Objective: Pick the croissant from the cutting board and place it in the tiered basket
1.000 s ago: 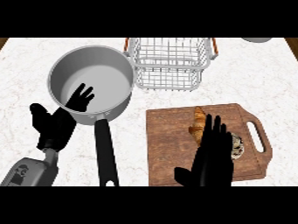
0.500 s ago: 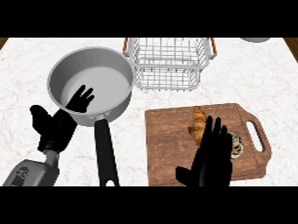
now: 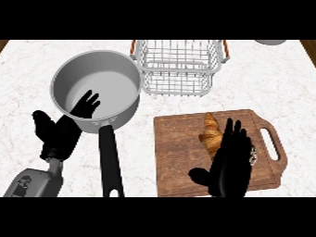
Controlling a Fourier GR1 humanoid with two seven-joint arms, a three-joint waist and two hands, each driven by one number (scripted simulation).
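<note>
A golden croissant [image 3: 210, 132] lies on the brown wooden cutting board [image 3: 177, 157] at the lower right. My right hand [image 3: 228, 164] hovers over the board with straight fingers, its fingertips reaching the croissant's lower right side and hiding part of it. The white wire tiered basket [image 3: 178, 65] stands at the back, behind the board. My left hand [image 3: 63, 127] is open at the left, fingers up, in front of the pot.
A large grey pot [image 3: 98, 90] with a long black handle [image 3: 109, 162] sits left of the board, its handle pointing toward me. A grey object [image 3: 269, 41] shows at the top right edge. Dark wood borders the white marble counter [image 3: 283, 88] on both sides.
My right hand has crept slightly forward over the board and to the right. The left hand, pot and basket have not moved.
</note>
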